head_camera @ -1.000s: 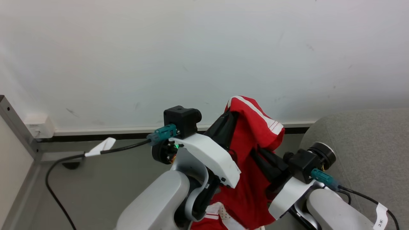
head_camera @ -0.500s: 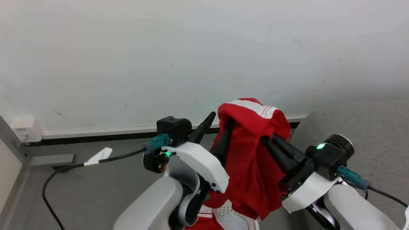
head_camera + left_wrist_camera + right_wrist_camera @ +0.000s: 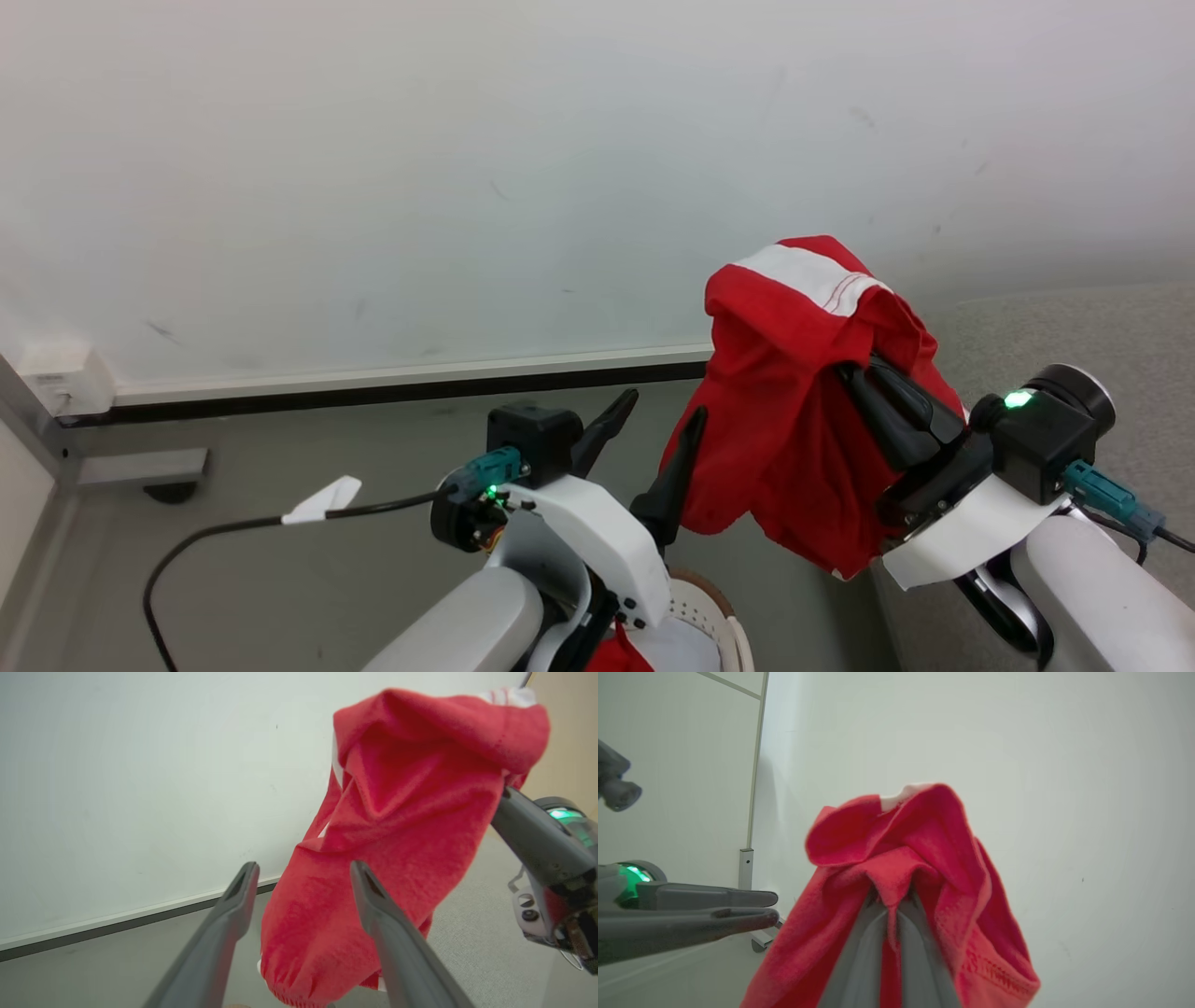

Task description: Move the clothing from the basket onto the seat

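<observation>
seat: grey, off to the right
basket: rim peeks in at the bottom
clothing: red piece hanging in the air, against the seat's left edge
right gripper: pinched tight on that clothing
left gripper: fingers apart, empty, just beside it

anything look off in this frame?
Nothing stands out. The soft red garment with a white stripe hangs bunched from the shut right gripper; the left gripper is open beside it. No tear or spill visible.
</observation>
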Controlling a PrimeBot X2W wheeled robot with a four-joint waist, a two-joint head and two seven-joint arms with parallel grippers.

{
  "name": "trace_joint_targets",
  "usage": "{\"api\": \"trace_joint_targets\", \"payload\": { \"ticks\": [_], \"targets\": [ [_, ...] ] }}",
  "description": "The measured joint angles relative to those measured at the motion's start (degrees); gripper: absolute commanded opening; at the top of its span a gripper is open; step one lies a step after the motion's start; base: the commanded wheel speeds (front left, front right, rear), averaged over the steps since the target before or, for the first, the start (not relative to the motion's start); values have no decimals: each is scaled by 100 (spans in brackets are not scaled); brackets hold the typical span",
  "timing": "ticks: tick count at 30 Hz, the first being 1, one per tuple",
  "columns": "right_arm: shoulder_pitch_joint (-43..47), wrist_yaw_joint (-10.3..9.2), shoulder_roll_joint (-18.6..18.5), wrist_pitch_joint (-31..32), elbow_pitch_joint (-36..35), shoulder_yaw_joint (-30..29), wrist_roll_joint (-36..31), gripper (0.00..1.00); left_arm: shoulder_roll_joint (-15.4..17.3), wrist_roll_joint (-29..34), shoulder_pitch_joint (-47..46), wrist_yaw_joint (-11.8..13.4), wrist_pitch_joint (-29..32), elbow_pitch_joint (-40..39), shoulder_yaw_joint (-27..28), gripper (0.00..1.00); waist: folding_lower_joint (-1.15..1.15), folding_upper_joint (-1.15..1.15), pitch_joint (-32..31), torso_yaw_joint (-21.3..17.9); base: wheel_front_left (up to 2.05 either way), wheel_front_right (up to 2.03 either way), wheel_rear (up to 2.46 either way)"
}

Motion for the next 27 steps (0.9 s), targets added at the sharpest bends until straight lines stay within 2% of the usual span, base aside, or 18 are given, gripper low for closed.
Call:
{"api": "trace_joint_targets", "payload": {
  "ticks": [8,15,21,27],
  "targets": [
    [91,0,-58,0,-22,-9,-40,0,13,60,-9,18,-88,46,-5,100,0,0,56,-78,0,0,0],
    [87,0,-87,-1,-19,-103,-81,0,10,62,-37,21,-93,41,-23,100,0,0,126,-299,0,0,0],
    [73,0,-85,-8,-7,-130,-91,0,22,62,-71,34,-88,15,-44,100,0,0,196,-675,0,0,0],
    [40,0,-110,-8,-1,-167,-96,0,-14,93,-145,24,-88,-16,-85,100,0,0,280,-1210,0,0,0]
  ]
}}
